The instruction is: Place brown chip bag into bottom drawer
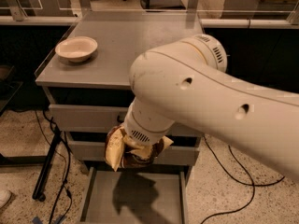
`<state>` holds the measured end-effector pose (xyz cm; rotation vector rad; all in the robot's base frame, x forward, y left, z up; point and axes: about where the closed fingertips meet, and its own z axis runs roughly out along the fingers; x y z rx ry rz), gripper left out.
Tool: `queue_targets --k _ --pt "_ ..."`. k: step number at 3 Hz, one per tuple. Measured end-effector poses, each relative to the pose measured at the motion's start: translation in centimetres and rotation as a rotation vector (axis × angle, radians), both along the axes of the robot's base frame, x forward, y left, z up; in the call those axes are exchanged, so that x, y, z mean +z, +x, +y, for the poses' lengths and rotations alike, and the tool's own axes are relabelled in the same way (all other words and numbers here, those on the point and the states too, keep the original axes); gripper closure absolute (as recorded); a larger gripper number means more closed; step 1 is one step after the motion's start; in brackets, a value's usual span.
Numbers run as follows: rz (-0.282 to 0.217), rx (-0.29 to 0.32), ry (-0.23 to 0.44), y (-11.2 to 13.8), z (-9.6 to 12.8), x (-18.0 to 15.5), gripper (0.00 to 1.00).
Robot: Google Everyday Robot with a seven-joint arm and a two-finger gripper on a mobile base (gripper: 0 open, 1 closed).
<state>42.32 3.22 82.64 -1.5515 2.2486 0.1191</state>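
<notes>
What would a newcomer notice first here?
The big white arm fills centre and right. Under its end the gripper, mostly hidden, holds the brown chip bag above the open bottom drawer. A pale bowl sits on the cabinet top, rear left.

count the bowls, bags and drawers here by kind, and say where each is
bowl: 1, on the cabinet top
brown chip bag: 1, held in the claw under the arm's wrist, above the bottom drawer
drawers: 3, with only the bottom drawer pulled open
total: 5
</notes>
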Motion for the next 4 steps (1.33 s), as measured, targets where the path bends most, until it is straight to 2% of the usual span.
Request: queue_targets --k 1,2,3,4 --pt "0.000 0.000 0.000 0.0 0.0 0.0 1.00" --pt "0.061 0.001 0.012 -0.6 0.7 -2.7 1.00" --pt "0.150 -0.006 0.070 -2.0 2.0 -8.5 1.00" --pt "0.189 -0.015 0.106 -2.6 3.3 -12.7 1.00"
